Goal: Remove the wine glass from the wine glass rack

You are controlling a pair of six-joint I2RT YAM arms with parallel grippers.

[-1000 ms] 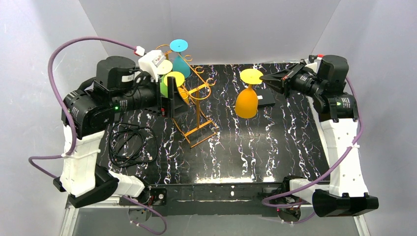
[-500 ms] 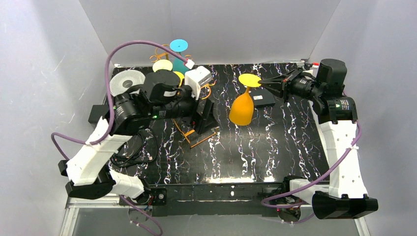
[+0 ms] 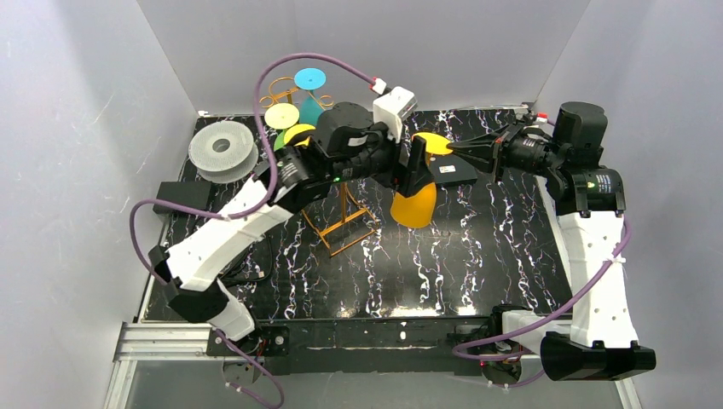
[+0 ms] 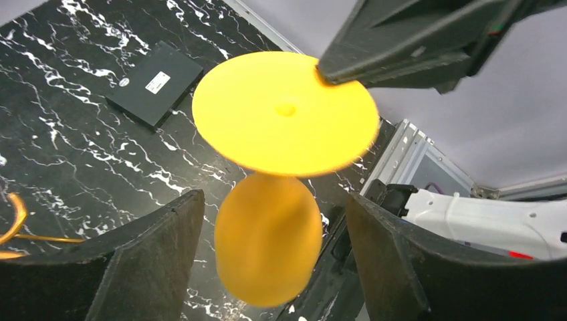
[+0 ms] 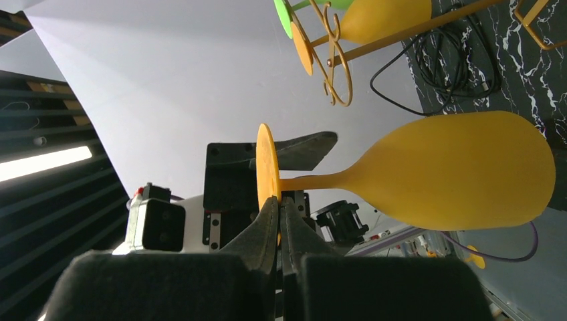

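Note:
The orange wine glass [image 3: 414, 203] hangs upside down in the air, right of the orange-gold wire rack [image 3: 343, 215]. My right gripper [image 3: 453, 146] is shut on the rim of its round foot [image 5: 265, 164], as the right wrist view [image 5: 279, 204] shows. My left gripper [image 3: 415, 170] is open, with its fingers [image 4: 155, 257] on either side of the glass bowl [image 4: 267, 249], not touching it. In the left wrist view the right gripper [image 4: 325, 71] pinches the foot's edge. A teal glass [image 3: 311, 104], a pale yellow glass [image 3: 281, 115] and a green glass [image 3: 288, 136] hang on the rack.
A white filament spool [image 3: 222, 149] lies at the back left. A flat black box [image 3: 457, 171] lies under the glass foot, also seen in the left wrist view [image 4: 155, 83]. Another black box [image 3: 176, 198] sits at the left edge. A black cable coil [image 3: 249, 257] lies under the left arm.
My left arm has swung right from the rack to the orange glass, and its open fingers now flank the bowl. The right gripper keeps its hold; the glass has shifted slightly left.

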